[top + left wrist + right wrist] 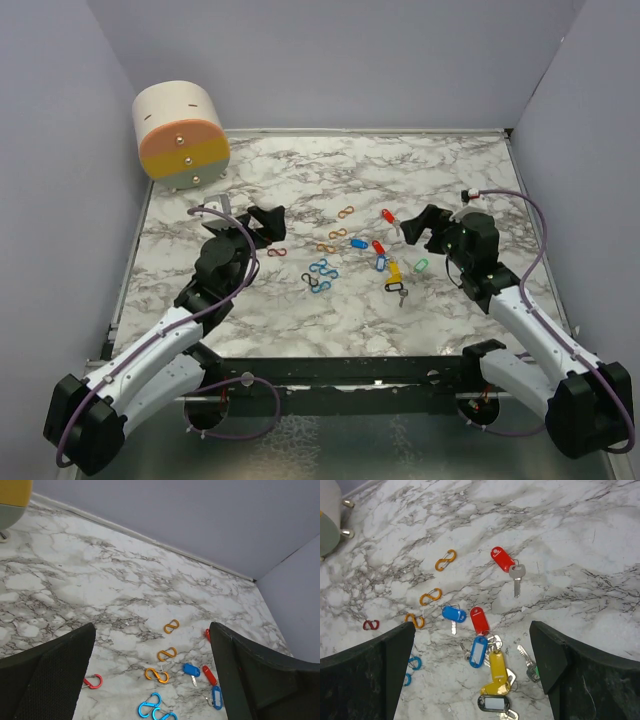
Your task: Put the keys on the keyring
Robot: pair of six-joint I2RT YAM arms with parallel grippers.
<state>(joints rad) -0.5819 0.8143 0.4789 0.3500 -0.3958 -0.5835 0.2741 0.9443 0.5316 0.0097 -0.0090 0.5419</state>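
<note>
Several keys (pixel 480 621) with red, blue, yellow and black tags lie mid-desk (pixel 300 170), between the two arms. The left gripper (pixel 267 226) and the right gripper (pixel 428 230) both hover above the desk with jaws released, grasping nothing. The best start, I judge, is the lone red-tagged key (pixel 503 559), which sits apart from the pile; pinch its plastic tag, not the flat blade. No writing is readable, and the tag windows look blank.
</note>
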